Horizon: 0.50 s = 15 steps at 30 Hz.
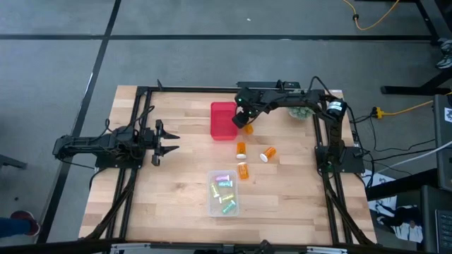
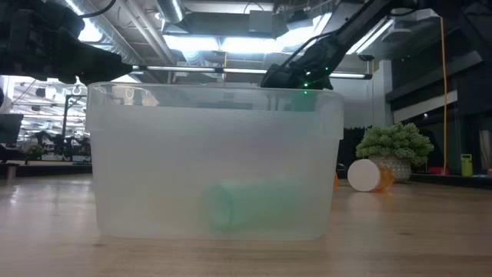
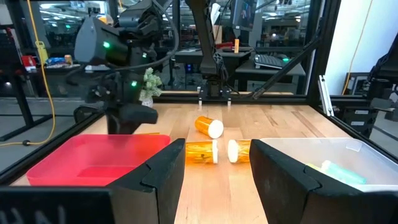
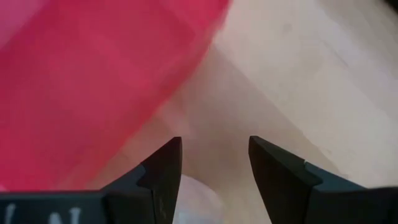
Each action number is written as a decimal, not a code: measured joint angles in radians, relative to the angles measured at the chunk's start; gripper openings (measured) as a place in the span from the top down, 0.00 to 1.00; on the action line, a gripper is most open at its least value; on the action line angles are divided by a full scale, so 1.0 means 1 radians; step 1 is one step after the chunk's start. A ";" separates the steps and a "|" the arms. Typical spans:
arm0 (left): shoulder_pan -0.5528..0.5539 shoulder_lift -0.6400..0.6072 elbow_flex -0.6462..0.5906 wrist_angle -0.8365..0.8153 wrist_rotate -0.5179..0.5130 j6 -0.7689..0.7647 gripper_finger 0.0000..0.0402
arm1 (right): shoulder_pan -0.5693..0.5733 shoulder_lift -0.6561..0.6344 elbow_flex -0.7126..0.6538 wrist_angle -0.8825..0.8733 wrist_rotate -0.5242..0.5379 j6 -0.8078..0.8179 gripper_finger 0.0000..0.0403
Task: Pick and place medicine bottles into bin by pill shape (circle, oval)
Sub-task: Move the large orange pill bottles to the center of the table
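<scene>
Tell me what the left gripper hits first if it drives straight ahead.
Probably the orange bottles lying between the red bin and the clear bin; the left gripper points at them, though depth is unclear.

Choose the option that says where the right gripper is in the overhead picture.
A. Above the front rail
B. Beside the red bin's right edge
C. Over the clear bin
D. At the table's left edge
B: seen from above, the right gripper sits just beside the red bin, at its right edge.
</scene>
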 joint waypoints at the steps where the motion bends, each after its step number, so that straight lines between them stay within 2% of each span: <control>1: 0.000 0.000 0.000 0.000 0.000 0.000 0.57 | 0.005 -0.001 0.000 -0.019 0.001 -0.002 0.53; 7: 0.000 0.000 0.000 0.000 0.000 0.000 0.57 | 0.050 -0.002 -0.001 -0.128 0.004 -0.056 0.53; 15: 0.000 0.000 0.000 0.000 0.000 0.000 0.57 | 0.123 -0.005 -0.002 -0.283 0.006 0.004 0.53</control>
